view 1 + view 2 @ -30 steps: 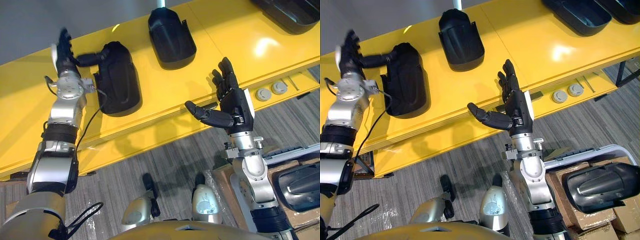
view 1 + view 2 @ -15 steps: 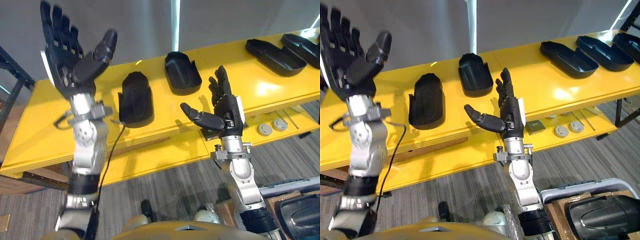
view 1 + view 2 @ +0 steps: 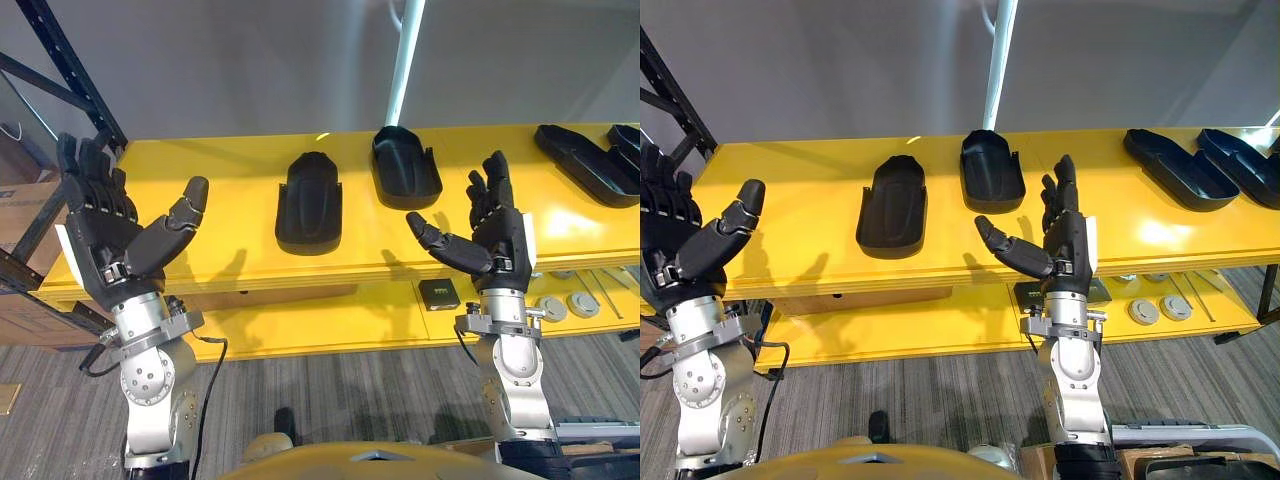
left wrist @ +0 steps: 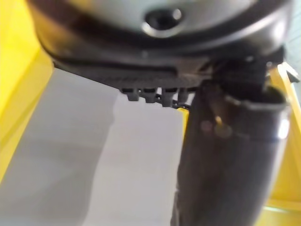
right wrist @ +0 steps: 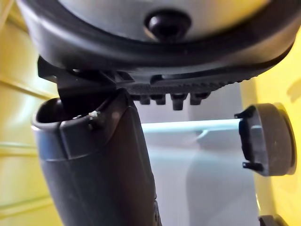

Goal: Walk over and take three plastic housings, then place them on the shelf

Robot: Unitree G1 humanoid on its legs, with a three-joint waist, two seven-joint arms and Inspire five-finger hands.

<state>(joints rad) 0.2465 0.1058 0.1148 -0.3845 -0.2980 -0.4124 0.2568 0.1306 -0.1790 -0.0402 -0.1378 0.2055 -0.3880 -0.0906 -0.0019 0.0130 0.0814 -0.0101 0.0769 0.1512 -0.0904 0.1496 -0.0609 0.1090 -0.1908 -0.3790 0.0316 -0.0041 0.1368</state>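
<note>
Both hands up, both empty, in front of the yellow shelf [image 3: 220,185]. My left hand [image 3: 105,245] is raised with its palm turned inward, fingers straight and spread, thumb standing well out. My right hand [image 3: 495,245] is lifted the same way, fingers straight and close together, thumb reaching out toward the left hand.

Neither hand touches a plastic housing. One black housing [image 3: 309,202] lies flat on the shelf top beyond the gap between my hands, nearer the right hand than the left. A second housing [image 3: 405,170], open side up, lies just beside it and farther back, past my right thumb and at the foot of a pale pole [image 3: 405,50]. More black housings [image 3: 1180,168] lie well out past my right hand's outer side, near the shelf's end.

Below my right hand, on the shelf's lower level, sit a small black box [image 3: 438,291] and two round grey discs [image 3: 565,305]. A black rack frame [image 3: 70,70] rises behind my left hand.
</note>
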